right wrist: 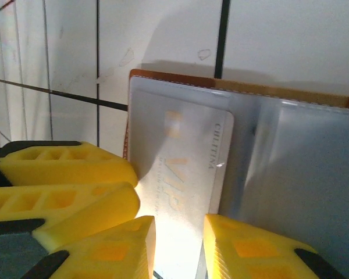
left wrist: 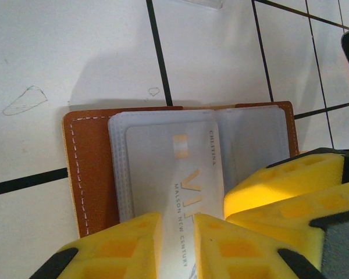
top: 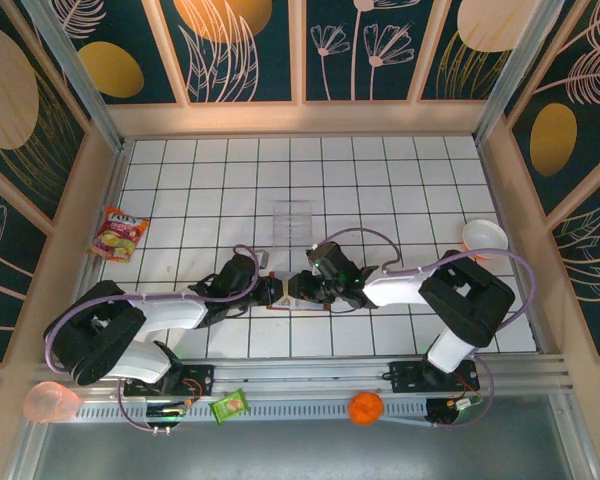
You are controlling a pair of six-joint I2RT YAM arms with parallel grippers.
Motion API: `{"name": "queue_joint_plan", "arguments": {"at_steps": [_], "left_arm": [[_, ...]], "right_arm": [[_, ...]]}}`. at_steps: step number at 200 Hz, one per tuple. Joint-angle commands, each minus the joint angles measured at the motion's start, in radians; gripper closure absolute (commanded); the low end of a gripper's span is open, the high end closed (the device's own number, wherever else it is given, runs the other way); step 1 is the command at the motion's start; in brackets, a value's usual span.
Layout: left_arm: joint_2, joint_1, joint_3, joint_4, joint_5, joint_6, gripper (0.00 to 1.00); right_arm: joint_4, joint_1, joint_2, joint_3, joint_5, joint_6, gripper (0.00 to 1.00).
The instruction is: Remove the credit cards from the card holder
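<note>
The card holder (left wrist: 90, 168) is seen lying open on the white gridded desk (top: 380, 170), approx. mid-desk toward the near edge, where the two arm tips meet, w/ brown leather underneath and clear plastic sleeves (left wrist: 250, 136) facing up. A pale credit card (left wrist: 174, 168), printed "VIP" and "CHLITINA", is seated in the sleeve stack, its near end running under the yellow L fingers (left wrist: 128, 247). These are held slightly apart w/ a narrow gap btw. them, tips over the card's face, and the card is seen through the gap; whether it is pressed can't be told. The R fingers (right wrist: 250, 250) are likewise held slightly apart, and in the R wrist view the same card is seen brightly lit in their gap. In each wrist view the other pair is found just beside: R fingers to the right over the holder's other half, L fingers to the left by the holder's edge. A clear plastic tray (top: 292, 220) is placed just beyond the arm tips, farther up the desk. A snack packet (top: 120, 234) is seen at the L edge and a pink bowl (top: 483, 237) at the R edge, both well apart from the holder. Along the front rail, an orange cup (top: 50, 402), a green packet (top: 230, 405) and an orange round item (top: 365, 407) are lined up.
</note>
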Motion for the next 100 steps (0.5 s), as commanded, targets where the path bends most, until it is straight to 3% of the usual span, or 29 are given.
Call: {"name": "queue_joint_plan", "arguments": {"at_steps": [1,59,100], "left_arm": [[-0.006,-0.007,-0.018,-0.003,-0.003,-0.013,0.78],[0.017,-0.004,-0.021,0.000,-0.010,-0.012,0.77],[-0.020,-0.005,-0.021,-0.020,-0.021,0.000,0.77]], "right_arm": [[-0.120,0.007,0.014,0.051,0.089,-0.013,0.72],[-0.290,0.044,-0.012,0.102,0.269,-0.044,0.72],[-0.194,0.054,-0.067,0.066,0.234,-0.099,0.73]]}}
